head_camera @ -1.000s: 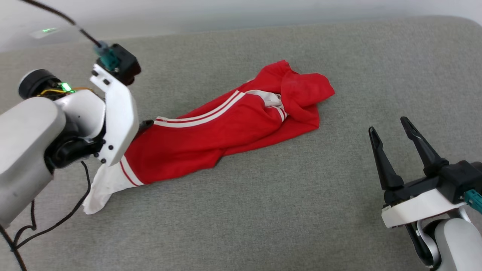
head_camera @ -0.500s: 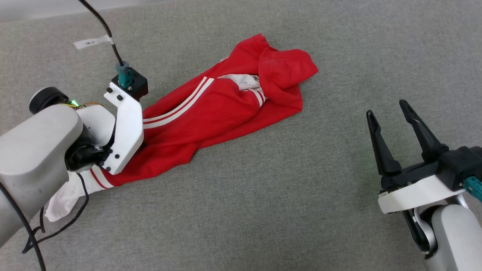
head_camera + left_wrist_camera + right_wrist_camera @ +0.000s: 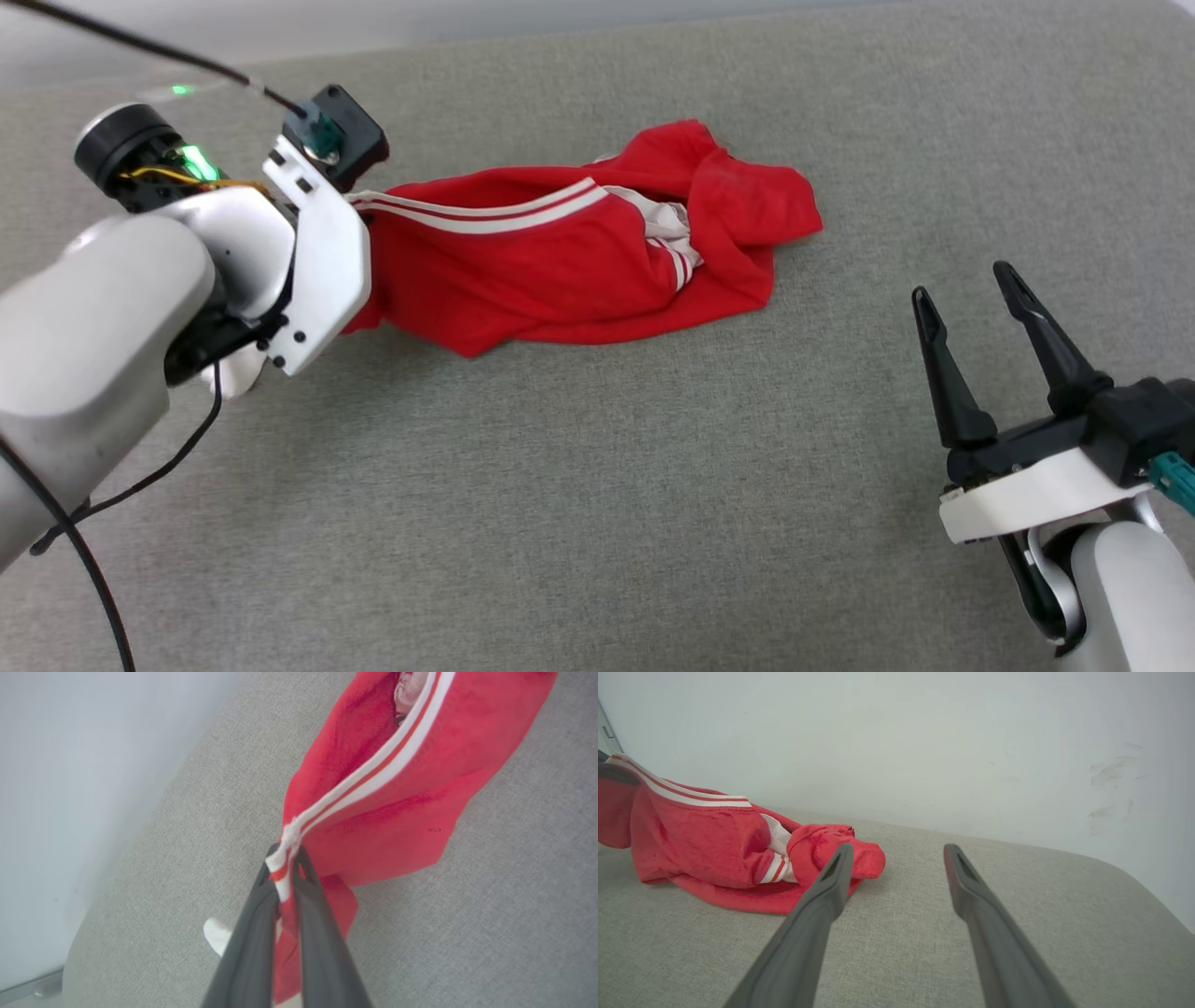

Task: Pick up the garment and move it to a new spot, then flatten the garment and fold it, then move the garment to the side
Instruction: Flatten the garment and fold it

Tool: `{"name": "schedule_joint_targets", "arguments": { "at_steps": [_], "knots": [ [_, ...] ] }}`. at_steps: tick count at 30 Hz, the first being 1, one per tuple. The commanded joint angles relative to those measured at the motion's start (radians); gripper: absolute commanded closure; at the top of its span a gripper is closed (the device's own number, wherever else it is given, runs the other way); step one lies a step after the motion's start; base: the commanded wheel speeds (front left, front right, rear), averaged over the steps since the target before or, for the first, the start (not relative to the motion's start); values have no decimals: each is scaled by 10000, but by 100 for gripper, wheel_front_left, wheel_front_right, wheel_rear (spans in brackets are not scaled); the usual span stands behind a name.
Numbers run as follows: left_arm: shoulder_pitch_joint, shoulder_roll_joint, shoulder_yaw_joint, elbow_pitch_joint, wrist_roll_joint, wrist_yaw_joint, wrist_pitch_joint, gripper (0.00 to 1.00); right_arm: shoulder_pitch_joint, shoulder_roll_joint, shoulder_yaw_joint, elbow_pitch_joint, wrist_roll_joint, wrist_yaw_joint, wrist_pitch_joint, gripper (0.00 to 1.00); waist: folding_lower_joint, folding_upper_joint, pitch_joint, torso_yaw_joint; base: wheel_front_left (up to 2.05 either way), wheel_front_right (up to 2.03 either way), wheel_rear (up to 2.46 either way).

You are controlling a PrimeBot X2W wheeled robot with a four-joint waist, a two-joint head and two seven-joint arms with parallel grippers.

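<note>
The garment, red with white stripes, is bunched lengthwise across the grey cushion, its left end raised off the surface. In the left wrist view my left gripper is shut on the striped white-and-red trim of the garment, which hangs away from the fingertips. In the head view that gripper's fingers are hidden behind its white wrist. My right gripper stands open at the lower right, apart from the cloth. In the right wrist view its fingers point past the garment's crumpled far end.
A grey fabric cushion carries everything, with a pale wall behind its far edge. Black cables trail from the left arm over the cushion's left side. The cushion's rounded corner lies to the right.
My left gripper has shut on the garment's striped trim; the cloth now stretches more sideways. The head camera shifted. The right gripper stays open.
</note>
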State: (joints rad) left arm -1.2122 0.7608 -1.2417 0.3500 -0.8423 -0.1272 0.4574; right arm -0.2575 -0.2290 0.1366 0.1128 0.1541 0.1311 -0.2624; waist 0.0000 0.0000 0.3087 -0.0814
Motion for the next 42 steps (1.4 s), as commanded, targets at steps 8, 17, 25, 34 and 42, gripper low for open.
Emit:
{"name": "schedule_joint_targets", "arguments": {
  "at_steps": [8, 17, 25, 34, 42],
  "knots": [
    [2371, 468, -225, -1565, 938, 1199, -1816, 100, 716, 96, -156, 96, 86, -6, -34, 0, 0, 0, -880, 408, 0, 0, 0],
    [5461, 353, -345, -2620, 794, 2202, -2427, 100, 1299, 102, -337, 88, 130, -6, -30, 0, 0, 0, -1379, 667, 0, 0, 0],
    [7113, -25, -362, -2637, 386, 2402, -2377, 99, 1465, 6, -245, 163, 174, -6, -30, 0, 0, 0, -1663, 756, 0, 0, 0],
    [7373, 74, 883, -3563, 550, 3935, -4526, 0, 945, -443, -33, 9, 110, -6, -7, 0, 0, 0, -2138, 915, 0, 0, 0],
    [7812, 282, 1937, -4719, 998, 5976, -6073, 0, -964, -1397, 911, -507, 222, -6, 808, 0, 0, 0, -2054, 1140, 0, 0, 0]
  ]
}}
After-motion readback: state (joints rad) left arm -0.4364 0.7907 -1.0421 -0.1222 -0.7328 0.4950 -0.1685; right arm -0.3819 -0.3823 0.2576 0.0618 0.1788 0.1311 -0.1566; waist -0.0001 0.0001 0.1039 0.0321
